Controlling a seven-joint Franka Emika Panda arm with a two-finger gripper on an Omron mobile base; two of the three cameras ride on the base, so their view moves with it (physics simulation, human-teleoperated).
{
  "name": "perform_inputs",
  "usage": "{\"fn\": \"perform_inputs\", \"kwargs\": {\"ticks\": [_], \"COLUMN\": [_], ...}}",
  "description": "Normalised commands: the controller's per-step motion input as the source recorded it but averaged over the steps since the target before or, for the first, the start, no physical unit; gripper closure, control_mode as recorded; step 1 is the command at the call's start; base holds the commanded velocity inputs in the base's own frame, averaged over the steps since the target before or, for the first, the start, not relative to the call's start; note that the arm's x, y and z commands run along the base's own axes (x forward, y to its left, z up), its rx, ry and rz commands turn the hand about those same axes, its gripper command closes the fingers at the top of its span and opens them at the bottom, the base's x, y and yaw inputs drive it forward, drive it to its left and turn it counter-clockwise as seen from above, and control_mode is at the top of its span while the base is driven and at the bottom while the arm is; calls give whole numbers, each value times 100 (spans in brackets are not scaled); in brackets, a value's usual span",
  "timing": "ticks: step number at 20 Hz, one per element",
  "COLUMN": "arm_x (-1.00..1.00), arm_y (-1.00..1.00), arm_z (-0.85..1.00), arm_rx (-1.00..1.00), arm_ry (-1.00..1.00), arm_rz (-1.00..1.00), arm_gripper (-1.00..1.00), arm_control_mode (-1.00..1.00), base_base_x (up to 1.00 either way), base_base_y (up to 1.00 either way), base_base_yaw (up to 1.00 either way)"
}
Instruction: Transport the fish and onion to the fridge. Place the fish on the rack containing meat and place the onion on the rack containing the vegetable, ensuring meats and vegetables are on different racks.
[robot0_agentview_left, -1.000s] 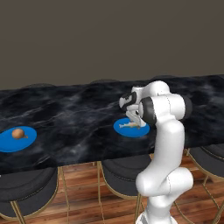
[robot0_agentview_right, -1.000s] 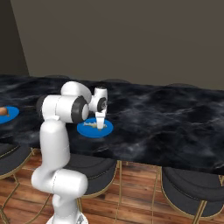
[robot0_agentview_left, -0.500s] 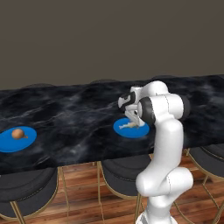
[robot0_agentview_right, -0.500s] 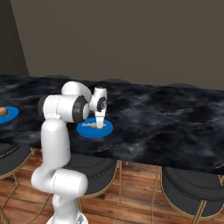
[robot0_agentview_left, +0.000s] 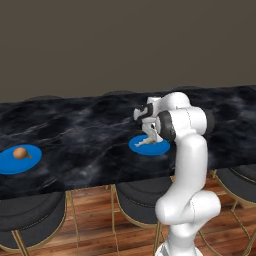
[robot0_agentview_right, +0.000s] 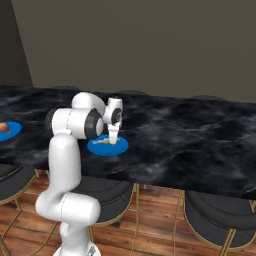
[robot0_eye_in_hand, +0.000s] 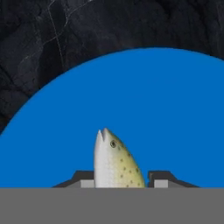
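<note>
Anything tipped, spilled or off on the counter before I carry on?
Nothing stands out. The fish lies on its blue plate between the gripper fingers; the onion sits on the other plate, nothing spilled.

A long black marbled surface (robot0_agentview_left: 80, 135) runs left to right across the scene. Two round blue plates lie on it, well apart: the left plate (robot0_agentview_left: 12, 162) near its front edge, the other plate (robot0_agentview_left: 155, 147) further right.
</note>
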Motion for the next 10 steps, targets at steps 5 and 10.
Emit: {"fn": "perform_inputs", "kwargs": {"ticks": [5, 10], "arm_x": [-45, -73], "arm_y": [-3, -12], "arm_z": [39, 70], "arm_rx": [0, 1], "arm_ry": [8, 5], "arm_rz": [-14, -13], "arm_gripper": [100, 100], "arm_control_mode": [-100, -100], "base_base_x": [0, 0], "base_base_y": [0, 0], "base_base_yaw": [0, 0]}}
